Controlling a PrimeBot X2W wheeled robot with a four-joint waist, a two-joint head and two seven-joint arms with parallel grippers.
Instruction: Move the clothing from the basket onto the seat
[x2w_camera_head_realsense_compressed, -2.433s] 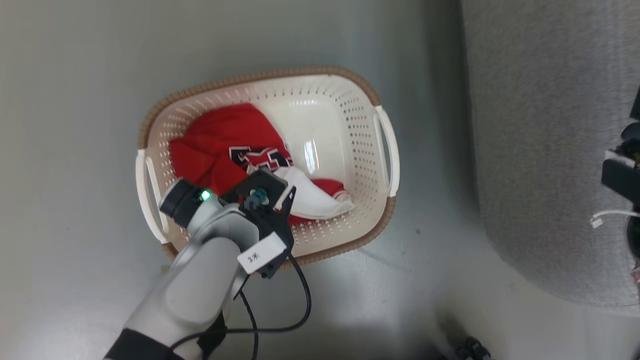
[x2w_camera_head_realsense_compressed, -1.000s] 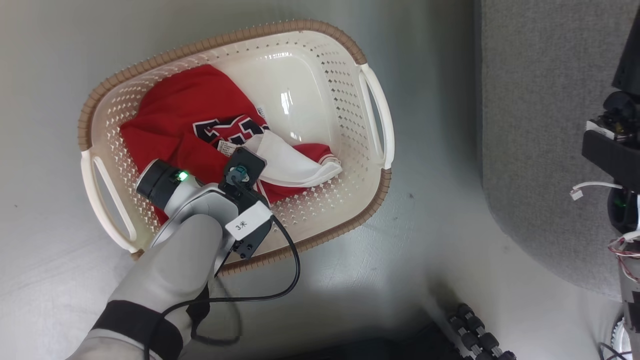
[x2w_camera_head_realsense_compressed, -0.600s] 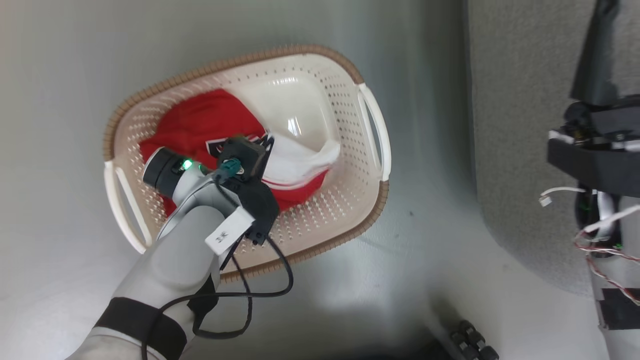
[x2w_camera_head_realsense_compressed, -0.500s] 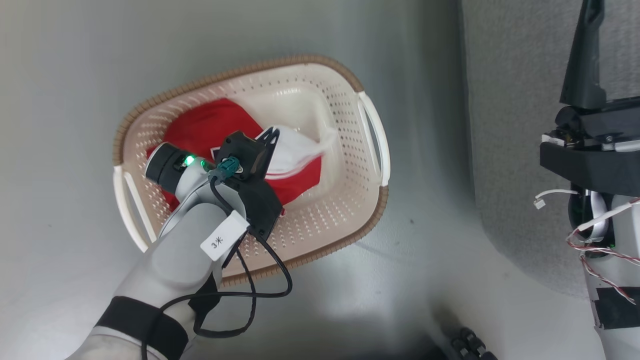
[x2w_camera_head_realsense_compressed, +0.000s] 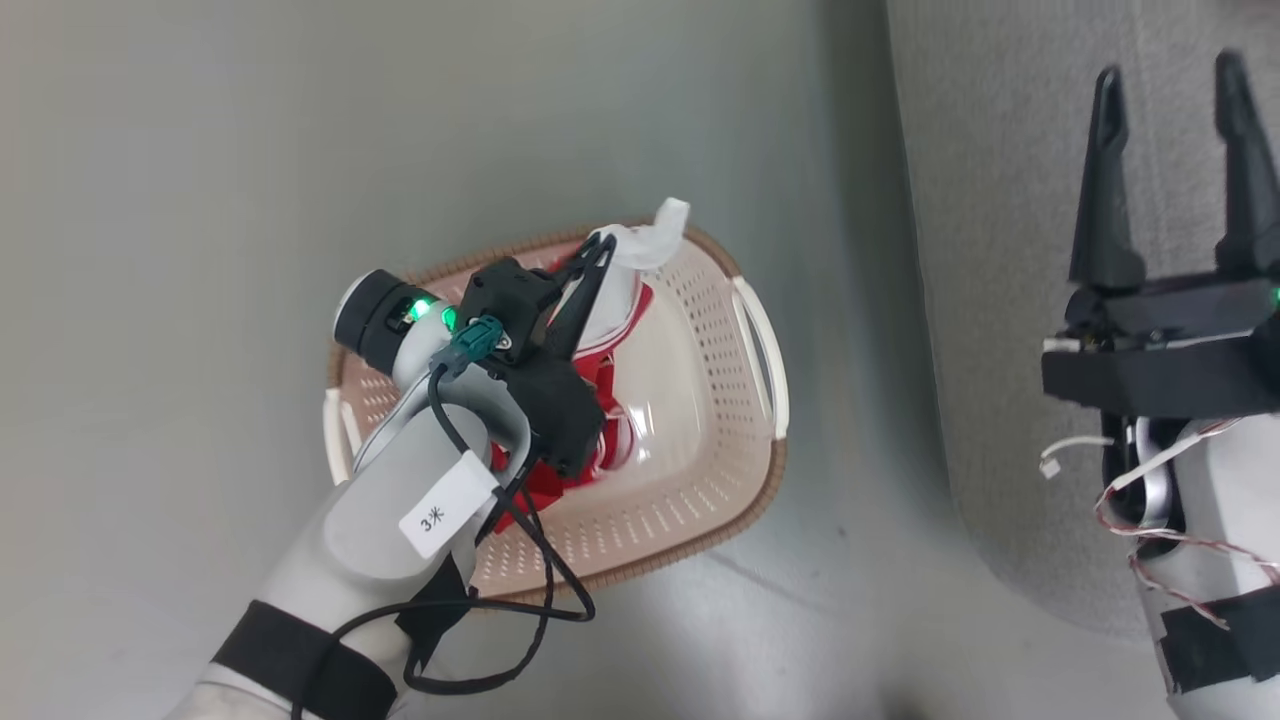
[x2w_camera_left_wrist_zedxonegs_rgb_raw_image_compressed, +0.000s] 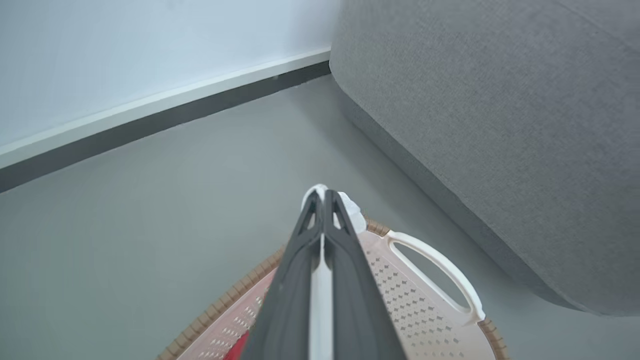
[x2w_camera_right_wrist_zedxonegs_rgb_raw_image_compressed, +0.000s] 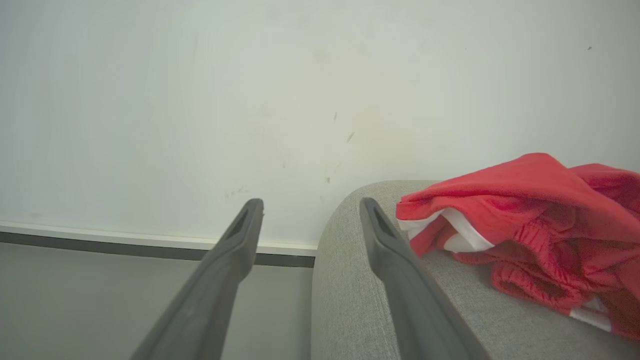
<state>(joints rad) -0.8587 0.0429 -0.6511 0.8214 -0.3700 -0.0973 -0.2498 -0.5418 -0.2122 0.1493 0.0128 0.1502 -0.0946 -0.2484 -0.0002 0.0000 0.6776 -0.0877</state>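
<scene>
Clothing (x2w_camera_head_realsense_compressed: 655, 235) clamped in left claw (x2w_camera_head_realsense_compressed: 603, 245) hangs over basket (x2w_camera_head_realsense_compressed: 700, 545) rim, beside seat (x2w_camera_head_realsense_compressed: 1000, 150).

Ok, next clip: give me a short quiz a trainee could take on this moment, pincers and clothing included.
1. True or false: the left pincer is shut on the white trim of a red garment, raised above the basket.
2. Pick one. The right pincer is: A) shut on cloth; B) open and empty, by the seat; C) down inside the basket.
3. Fill in: in the right wrist view, a second red garment already lies on the ____.

Key: 1 true; 2 B; 3 seat.
</scene>
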